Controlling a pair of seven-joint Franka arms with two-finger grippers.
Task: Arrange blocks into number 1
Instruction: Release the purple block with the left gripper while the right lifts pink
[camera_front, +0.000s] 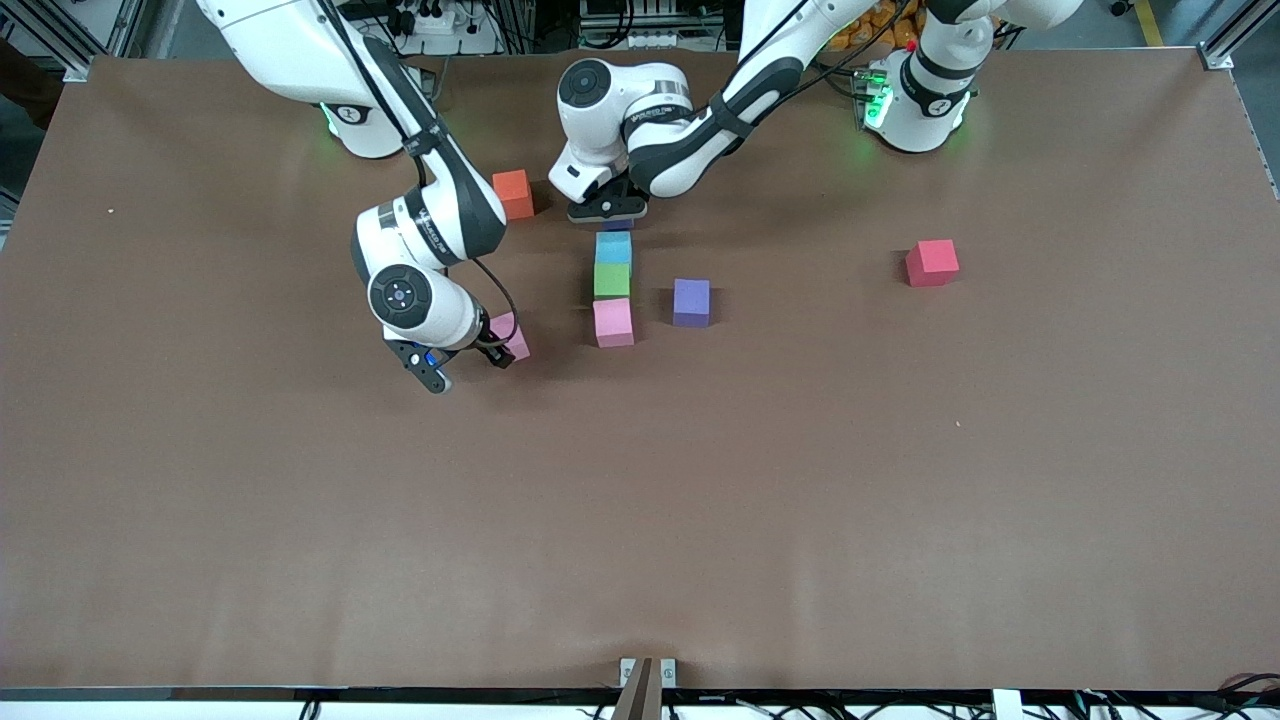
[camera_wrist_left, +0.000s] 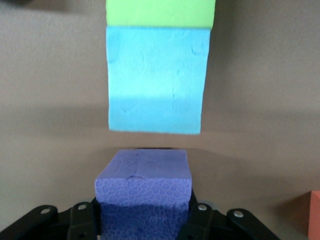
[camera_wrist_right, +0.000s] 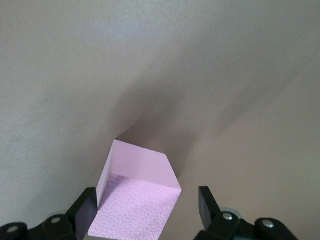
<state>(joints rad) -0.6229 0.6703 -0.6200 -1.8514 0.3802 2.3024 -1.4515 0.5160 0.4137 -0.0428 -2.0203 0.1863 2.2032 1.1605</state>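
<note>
Broadly, a brown counter (camera_front: 800, 480) is being shared by two white arms reaching in from their bases. A short column of blocks is lying mid-counter: a light blue block (camera_front: 613, 247) farthest from the front camera, a green block (camera_front: 612, 279) touching it, and a pink block (camera_front: 613, 322) nearest that camera. A purple block (camera_front: 691, 302) is sitting just beside the column, toward the left arm's end. A red block (camera_front: 932, 262) is lying well apart, nearer still to that end, and an orange block (camera_front: 513, 193) is resting near the right arm's base.

The left hand (camera_front: 607, 208) is being held low at the light blue block's farther end, its fingers clamped on a second purple block (camera_wrist_left: 144, 182), which is sitting near the light blue one with a gap between. The right hand (camera_front: 470, 360) is being held at the counter toward the right arm's end, its fingers (camera_wrist_right: 86, 206) apart around a second pink block (camera_wrist_right: 137, 200).
</note>
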